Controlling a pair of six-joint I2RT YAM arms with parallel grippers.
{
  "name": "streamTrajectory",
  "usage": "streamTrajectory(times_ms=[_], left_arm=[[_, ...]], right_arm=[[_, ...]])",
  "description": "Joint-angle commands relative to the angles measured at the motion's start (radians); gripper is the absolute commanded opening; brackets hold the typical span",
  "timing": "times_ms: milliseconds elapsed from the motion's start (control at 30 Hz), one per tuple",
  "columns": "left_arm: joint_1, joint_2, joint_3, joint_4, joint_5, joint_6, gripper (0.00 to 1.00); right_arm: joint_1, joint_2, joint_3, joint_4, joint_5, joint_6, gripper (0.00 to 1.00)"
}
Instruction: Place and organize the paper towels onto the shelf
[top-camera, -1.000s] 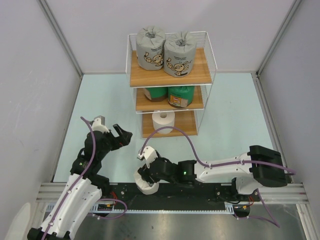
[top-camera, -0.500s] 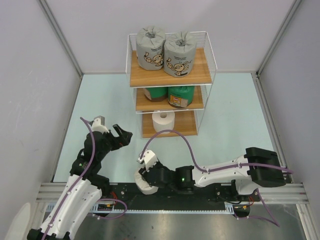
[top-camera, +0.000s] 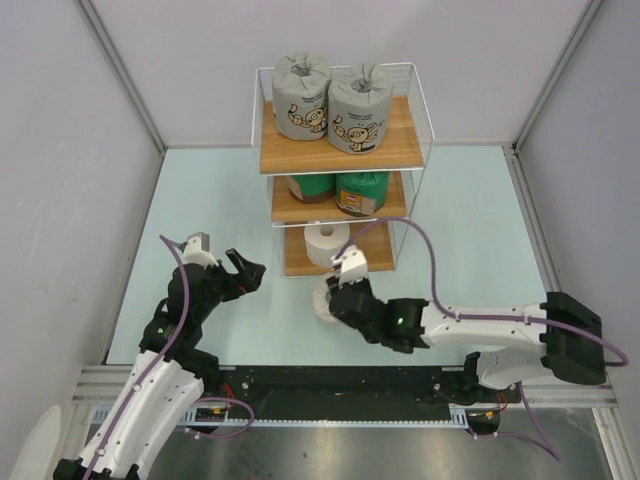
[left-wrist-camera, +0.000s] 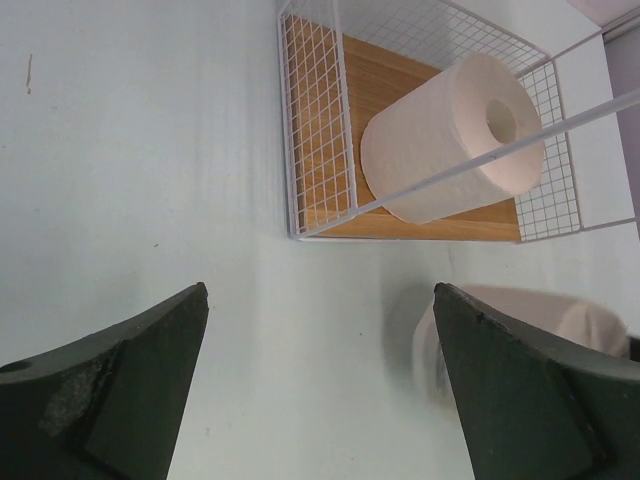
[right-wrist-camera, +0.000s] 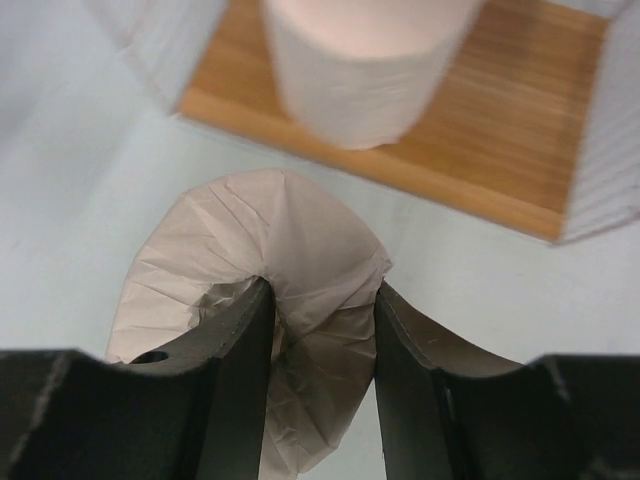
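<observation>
The right fingers (top-camera: 338, 297) are closed tight on the wrapped wall of a white roll (right-wrist-camera: 262, 240); that roll sits just in front of the shelf (top-camera: 400, 135), near its bottom board; whether it touches the bench (top-camera: 200, 190) I cannot tell; a second white roll (top-camera: 326, 240) stands on the left of the bottom board; two green rolls (top-camera: 312, 186) fill the middle tier; two grey rolls (top-camera: 301, 95) stand side by side on top; the left fingers (top-camera: 245, 267) are spread wide, holding nothing, above the bench left of the shelf.
</observation>
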Motion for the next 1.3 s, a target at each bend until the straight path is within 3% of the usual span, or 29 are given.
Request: streamTrajectory(times_ms=[0, 267, 567, 1267], left_arm=[[-0.008, -0.010, -0.008, 0.001, -0.001, -0.018, 1.00], [-0.009, 0.000, -0.008, 0.006, 0.001, -0.015, 1.00], [-0.009, 0.003, -0.006, 0.001, -0.004, -0.017, 1.00], [-0.009, 0.070, 0.053, 0.010, -0.008, 0.020, 1.00]], right_arm=[[-0.140, -0.137, -0.066, 0.044, 0.027, 0.032, 0.36], [-0.313, -0.220, -0.115, 0.212, 0.013, -0.057, 0.34], [-0.454, -0.142, -0.121, 0.374, 0.005, -0.128, 0.34], [-0.521, 0.039, -0.121, 0.615, 0.019, -0.217, 0.34]])
